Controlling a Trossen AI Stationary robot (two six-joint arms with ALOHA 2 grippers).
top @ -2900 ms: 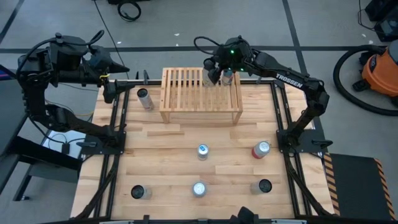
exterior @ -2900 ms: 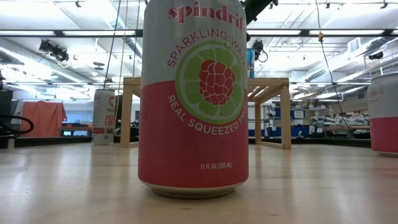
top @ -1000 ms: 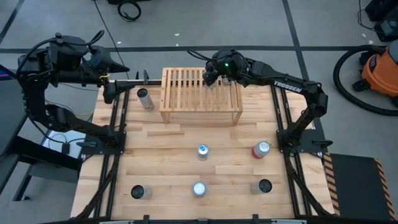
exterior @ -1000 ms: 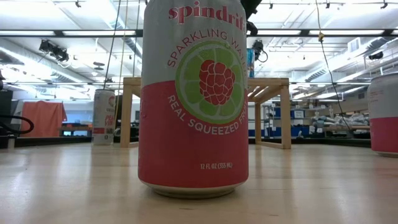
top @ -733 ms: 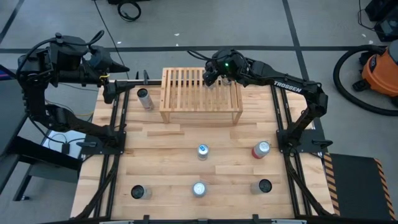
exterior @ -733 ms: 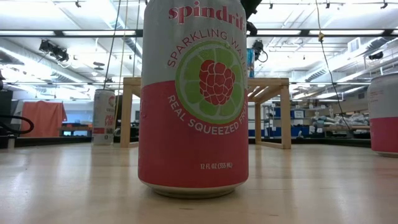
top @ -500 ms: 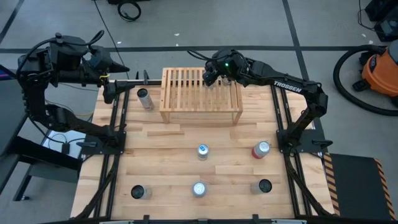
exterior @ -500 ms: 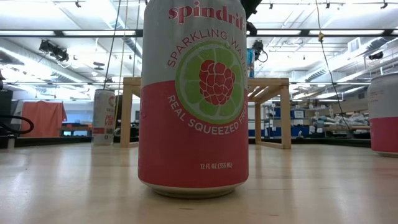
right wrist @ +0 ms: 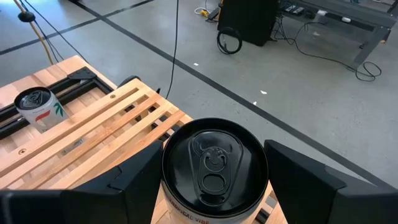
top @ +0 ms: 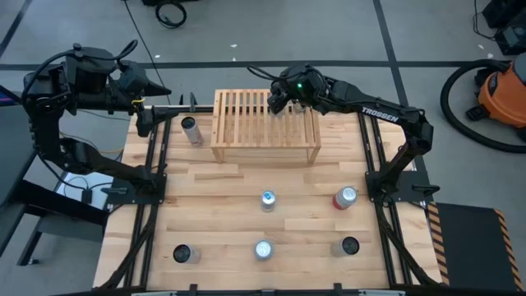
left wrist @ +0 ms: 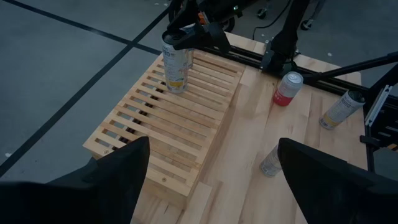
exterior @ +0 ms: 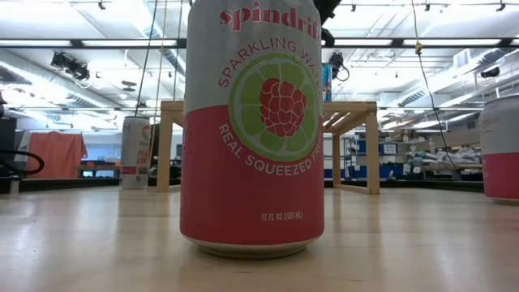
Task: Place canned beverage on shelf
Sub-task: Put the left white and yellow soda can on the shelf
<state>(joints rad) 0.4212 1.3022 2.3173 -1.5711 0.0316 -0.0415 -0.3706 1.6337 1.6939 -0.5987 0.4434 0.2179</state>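
Observation:
The pale slatted wooden shelf (top: 263, 123) stands at the table's far middle. It also shows in the left wrist view (left wrist: 180, 118). My right gripper (top: 279, 100) is over the shelf's far right part, shut on a can with a black top (right wrist: 214, 165) and a yellow-marked wall (left wrist: 176, 68). The can stands upright on the slats. My left gripper (left wrist: 211, 180) is open and empty, raised beyond the table's far left corner (top: 160, 89). My right gripper holds the can by its upper wall just below the rim (right wrist: 166, 186), pinched between the two fingers, one on each side. The fingers come from above and from the right, slanting down. The can is upright, and its bottom (left wrist: 176, 89) rests on the shelf's slats.
Another can (left wrist: 188, 59) seems to stand on the shelf just beyond the held one. A can (top: 191, 130) stands left of the shelf. Several cans stand on the near half, among them a red one (top: 345, 197). One can (exterior: 253, 130) fills the low view.

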